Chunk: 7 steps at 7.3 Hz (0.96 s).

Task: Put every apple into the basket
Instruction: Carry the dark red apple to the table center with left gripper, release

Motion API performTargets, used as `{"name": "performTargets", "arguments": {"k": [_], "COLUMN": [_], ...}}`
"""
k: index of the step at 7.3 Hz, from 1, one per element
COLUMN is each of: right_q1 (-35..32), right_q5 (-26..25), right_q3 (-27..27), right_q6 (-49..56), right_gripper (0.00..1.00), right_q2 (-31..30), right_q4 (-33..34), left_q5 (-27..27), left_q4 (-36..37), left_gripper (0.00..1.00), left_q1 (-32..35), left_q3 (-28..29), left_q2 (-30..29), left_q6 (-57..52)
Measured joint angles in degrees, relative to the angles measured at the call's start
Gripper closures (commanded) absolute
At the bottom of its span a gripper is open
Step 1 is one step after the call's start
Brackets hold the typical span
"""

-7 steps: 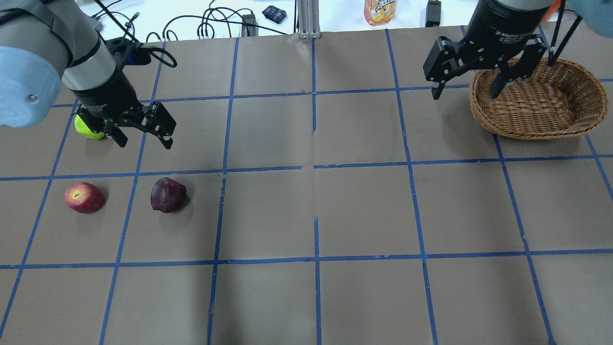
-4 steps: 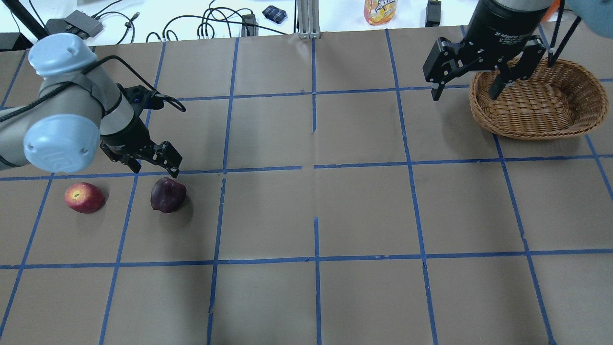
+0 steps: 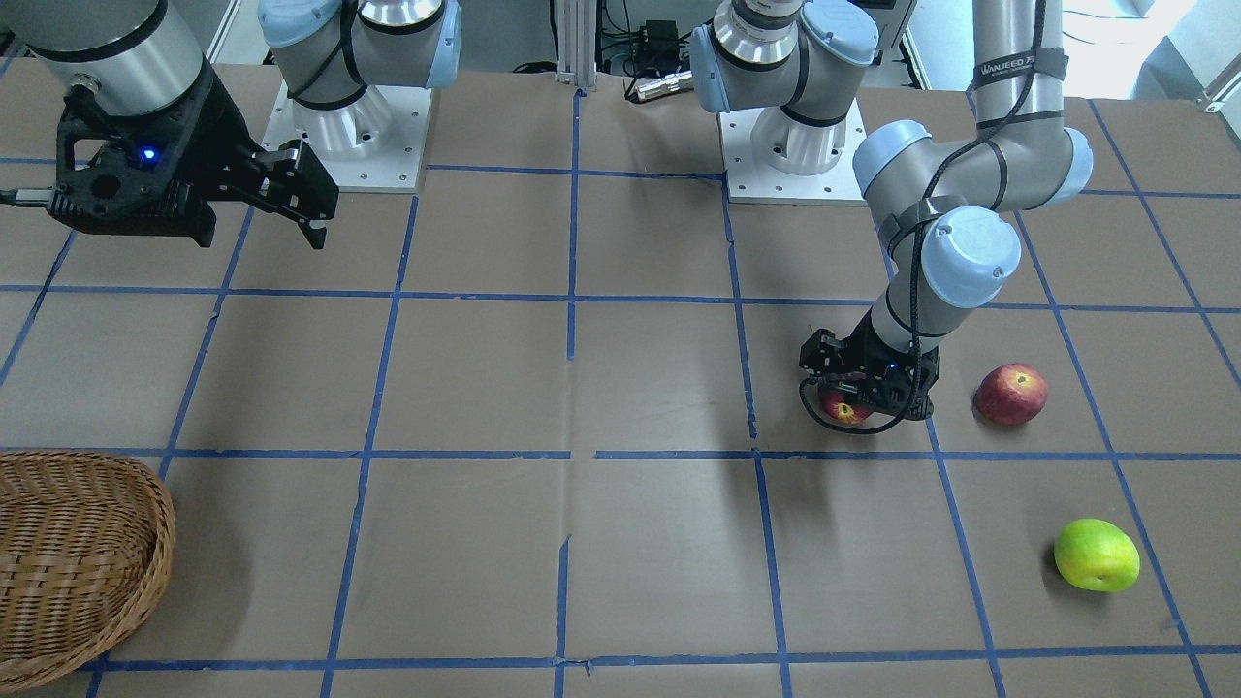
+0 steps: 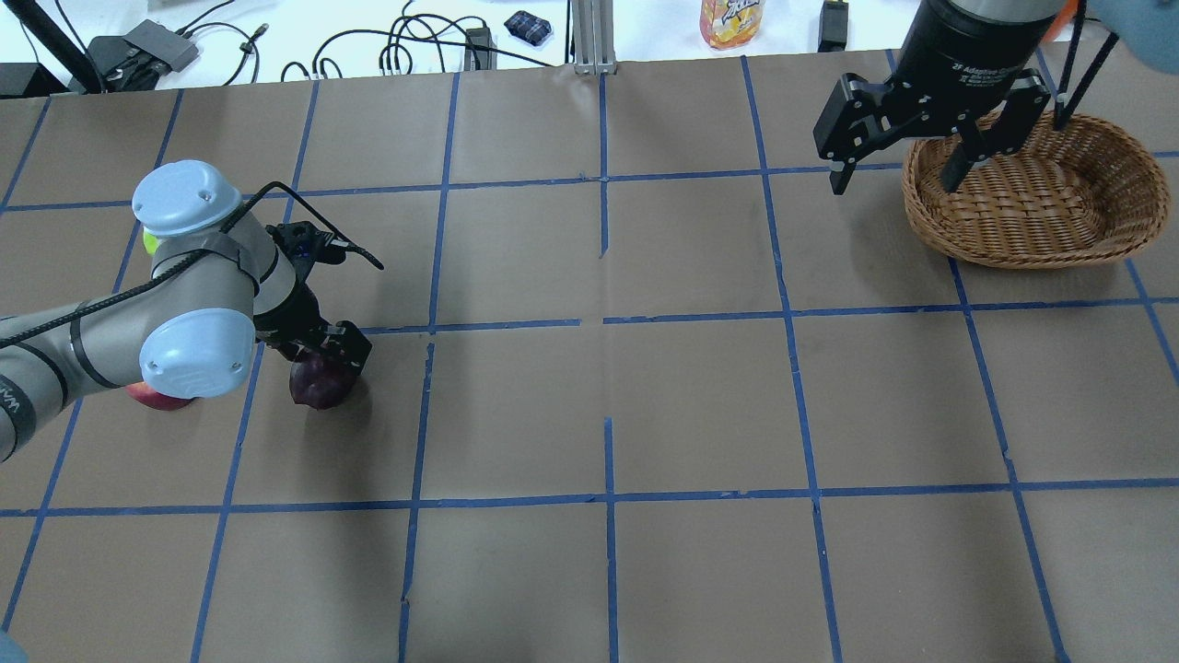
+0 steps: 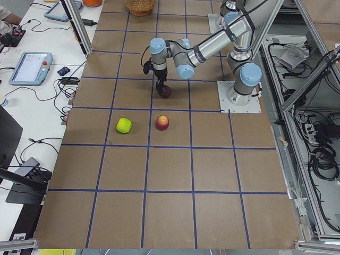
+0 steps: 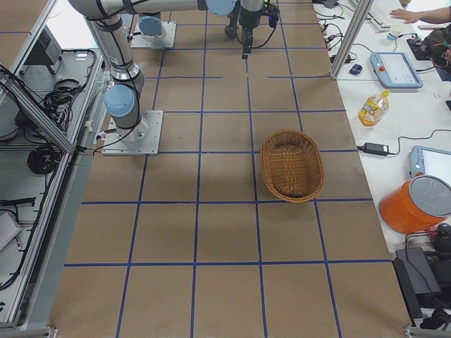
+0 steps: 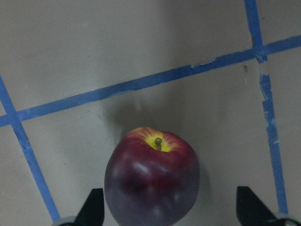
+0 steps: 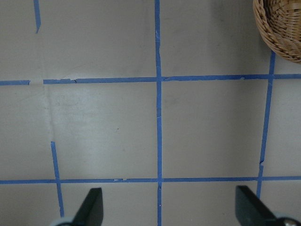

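The dark maroon apple [image 7: 150, 183] lies on the brown table just below the fingers of my left gripper [image 4: 318, 354]. The gripper is open and lowered over it, with the jaws clear of both sides; the apple also shows in the front view [image 3: 843, 407]. The lighter red apple [image 3: 1011, 394] lies beside it, mostly hidden under my elbow in the overhead view. The yellow-green apple [image 3: 1097, 555] lies further out. My right gripper [image 4: 898, 161] is open and empty, raised beside the left rim of the wicker basket [image 4: 1013, 253].
Blue tape lines grid the table. A drink bottle [image 4: 732, 20], cables and a small dark pouch [image 4: 527, 26] lie on the white bench beyond the far edge. Both robot bases [image 3: 795, 145] stand at the near side.
My left gripper has moved down, and is now just above the dark maroon apple. The right arm has not moved.
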<state>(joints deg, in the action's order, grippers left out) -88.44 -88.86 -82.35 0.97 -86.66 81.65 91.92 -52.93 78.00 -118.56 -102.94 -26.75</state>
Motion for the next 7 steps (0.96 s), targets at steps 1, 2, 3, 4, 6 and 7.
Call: {"name": "performTargets", "arguments": {"k": [1, 2, 3, 4, 6, 7], "right_q1": [0.0, 0.0, 0.0, 0.0, 0.0, 0.0], "right_q5": [0.0, 0.0, 0.0, 0.0, 0.0, 0.0], "right_q3": [0.0, 0.0, -0.3, -0.9, -1.7, -1.8], "right_q6": [0.0, 0.0, -0.1, -0.1, -0.1, -0.1], "right_gripper": [0.00, 0.00, 0.00, 0.00, 0.00, 0.00], "right_q2": [0.0, 0.0, 0.0, -0.2, -0.5, -0.6], "right_q4": [0.0, 0.0, 0.1, 0.3, 0.7, 0.8], "left_q5": [0.0, 0.4, 1.0, 1.3, -2.3, -4.9], "left_q4": [0.6, 1.1, 1.9, 2.3, 1.8, 0.9], "left_gripper": [0.56, 0.72, 0.74, 0.74, 0.74, 0.74], "left_q1": [0.0, 0.0, 0.0, 0.1, 1.9, 4.7], "left_q3": [-0.2, -0.3, -0.1, 0.2, 3.0, 5.6], "left_q2": [-1.0, -1.7, -2.2, -2.3, -2.1, -2.4], "left_q6": [-0.1, -0.1, 0.0, 1.2, 11.6, 19.5]}}
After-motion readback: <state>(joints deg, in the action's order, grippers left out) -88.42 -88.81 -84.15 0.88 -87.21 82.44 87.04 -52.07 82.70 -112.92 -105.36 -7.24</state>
